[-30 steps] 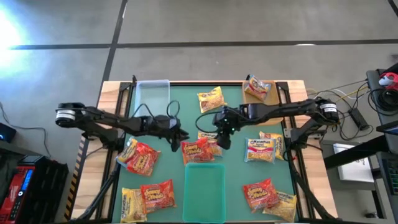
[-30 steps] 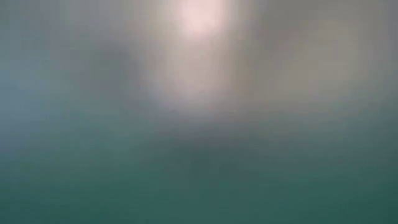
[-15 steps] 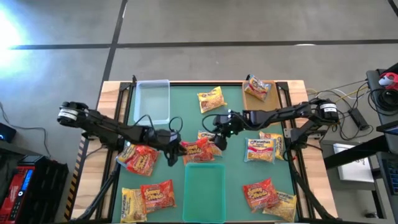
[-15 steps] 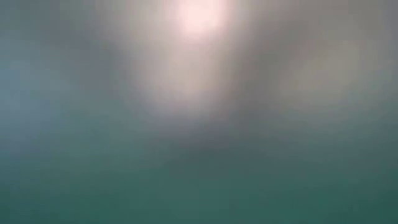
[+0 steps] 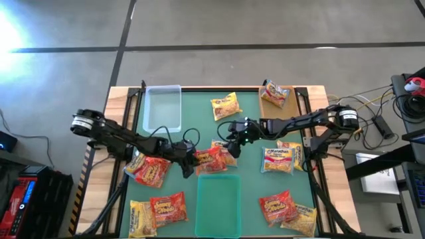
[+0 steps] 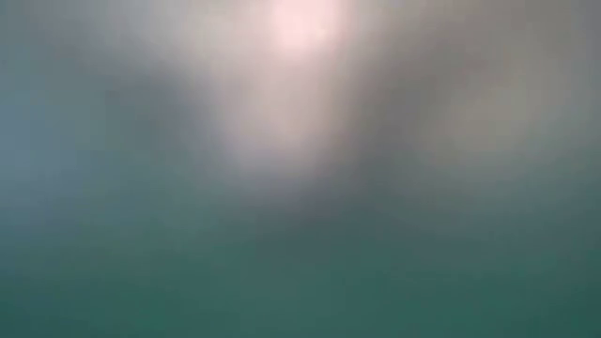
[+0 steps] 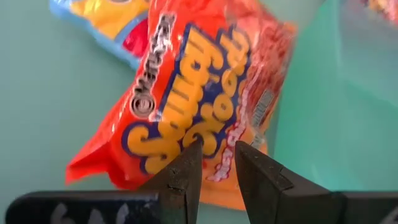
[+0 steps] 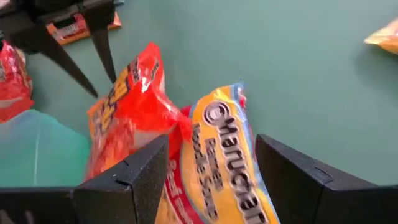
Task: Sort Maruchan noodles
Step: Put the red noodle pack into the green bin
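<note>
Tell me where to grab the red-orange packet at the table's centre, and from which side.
Grip the red-orange packet by its thin crimped edge facing the left end effector, coming from the left: the yellow packet crowds its other side and the green tray lies just in front.

The high camera hangs overhead, looking straight down on the whole green tabletop (image 5: pixel 199 106) and both arms. The low one sits at tabletop level, showing only a blur. Each wrist camera peers close past its own claw: the left claw (image 7: pixel 214 152) right against a red-orange packet (image 7: pixel 199 99), which the right wrist camera shares (image 8: pixel 127 112), along with the high view (image 5: pixel 211 159)
</note>
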Available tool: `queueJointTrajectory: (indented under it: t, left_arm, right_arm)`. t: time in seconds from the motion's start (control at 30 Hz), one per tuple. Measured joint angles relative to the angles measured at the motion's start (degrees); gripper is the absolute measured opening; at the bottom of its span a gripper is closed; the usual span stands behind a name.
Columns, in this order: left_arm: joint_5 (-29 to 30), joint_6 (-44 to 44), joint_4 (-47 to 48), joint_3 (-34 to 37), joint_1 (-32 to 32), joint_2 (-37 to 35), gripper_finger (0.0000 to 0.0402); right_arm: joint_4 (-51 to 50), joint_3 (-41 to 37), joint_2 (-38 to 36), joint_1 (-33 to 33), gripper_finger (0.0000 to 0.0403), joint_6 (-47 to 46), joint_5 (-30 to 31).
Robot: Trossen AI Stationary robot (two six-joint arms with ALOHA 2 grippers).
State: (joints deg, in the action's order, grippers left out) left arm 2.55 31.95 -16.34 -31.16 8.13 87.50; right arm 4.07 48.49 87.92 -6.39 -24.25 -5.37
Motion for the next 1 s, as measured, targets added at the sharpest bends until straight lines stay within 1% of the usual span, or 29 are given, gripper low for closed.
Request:
queueJointTrajectory:
  t: [0.1,0.27,0.47,0.63,0.8,1.0]
  left_arm:
    - [0.04,-1.08,-1.98,0.0,-0.07,0.82,0.008]
    - [0.15,-1.4,-2.4,0.0,-0.07,2.53,0.008]
    - [0.44,-1.45,-6.25,-0.07,-0.07,4.97,0.008]
    - [0.42,-1.45,-7.67,-0.07,-0.07,5.86,0.008]
    - [0.46,-1.91,-7.78,-0.07,-0.07,5.66,0.008]
    - [0.52,-2.3,-7.8,-0.07,-0.08,5.49,0.008]
  right_arm:
    - [2.2,0.0,2.68,-0.02,0.0229,-1.64,-3.42]
    - [5.43,0.0,5.84,0.0,0.0229,-2.49,-9.16]
    - [6.89,0.0,6.33,-0.02,0.0229,-3.44,-10.43]
    - [8.95,0.0,6.17,-0.01,0.0229,-5.98,-14.6]
    - [7.89,0.0,6.14,-0.05,0.0228,-7.48,-16.39]
    - [2.22,0.0,4.17,-2.11,0.0228,-7.28,-16.72]
